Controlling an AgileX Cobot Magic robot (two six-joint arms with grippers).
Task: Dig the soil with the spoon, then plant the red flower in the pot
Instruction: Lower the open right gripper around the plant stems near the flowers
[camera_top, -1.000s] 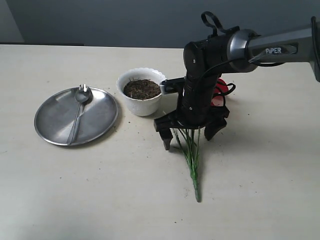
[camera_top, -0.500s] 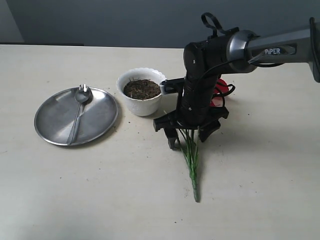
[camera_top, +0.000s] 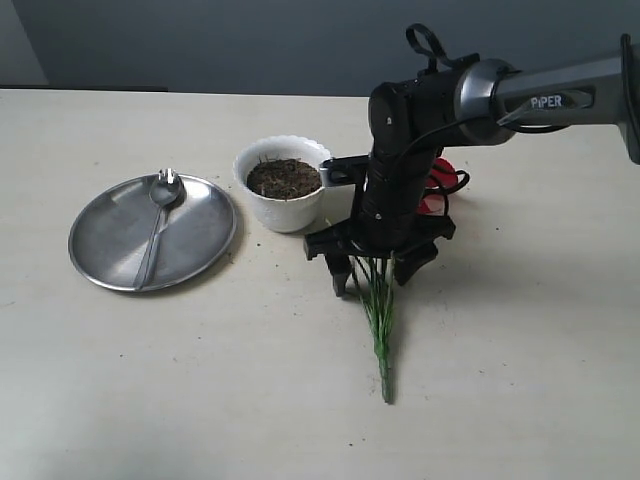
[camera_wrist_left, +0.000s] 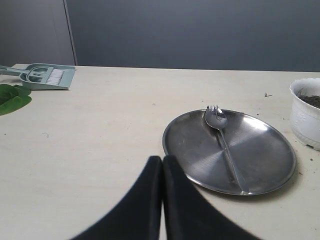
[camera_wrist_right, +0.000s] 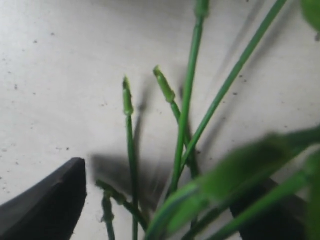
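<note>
Right gripper (camera_top: 370, 272) poised over the red flower (camera_top: 381, 325), which lies on the table just beside the pot (camera_top: 290, 212) of soil (camera_top: 284, 178); fingers spread astride the green stems, not pinching. Left gripper (camera_wrist_left: 162, 167) pressed together, empty, near the steel plate (camera_wrist_left: 265, 150) bearing the spoon (camera_wrist_left: 222, 137).

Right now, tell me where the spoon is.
The spoon lies on the round steel plate, on the left of the exterior view, just left of the white pot.
</note>
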